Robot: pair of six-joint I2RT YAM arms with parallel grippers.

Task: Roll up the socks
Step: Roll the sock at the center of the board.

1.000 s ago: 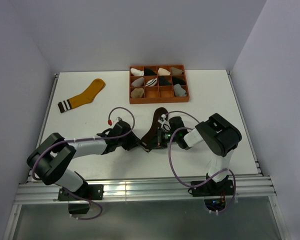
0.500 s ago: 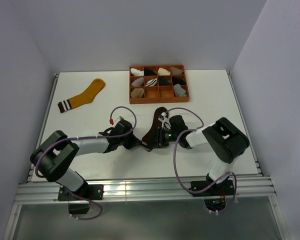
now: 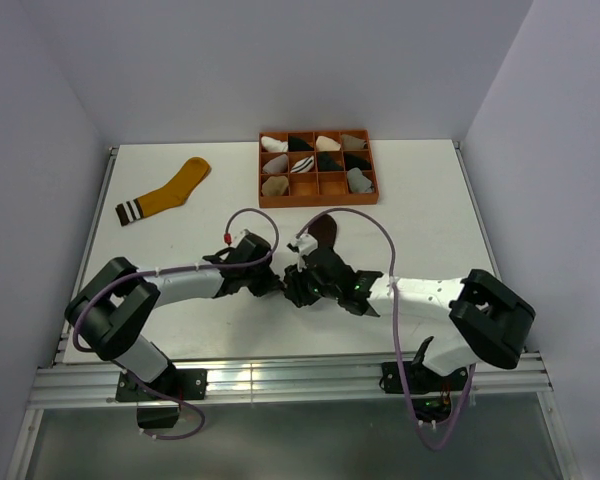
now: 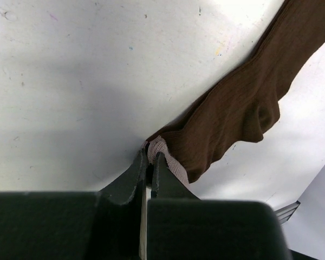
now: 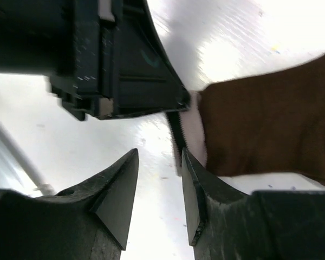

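Our left end effector [image 4: 150, 162] is pressed together on the pale striped cuff of the dark brown ribbed sock [image 4: 244, 103], pinning that corner just above the white bench [image 3: 430, 200]. From there the sock runs flat across the surface, away from the arms and toward the far side, and its rounded toe points at the orange compartmented tray [image 3: 318, 204] that holds small rolled bundles.

We judge this hold to be an anchor: with the cuff fixed, the fabric has a firm starting edge to be turned over on itself.

Our right end effector [image 5: 158, 162] sits just beside the left one at the same cuff end. Its jaws are apart and only bare bench shows between them. The cuff edge lies near its right finger, but we see no grip there. We read this as positioning for a second pinch, so that both corners of the cuff can be rolled evenly.

The mustard-yellow ankle sock with a dark-and-white striped cuff [image 3: 170, 190] lies flat and well apart at the far left of the bench. It is not rolled and waits its turn. We judge the task to be in its early part.
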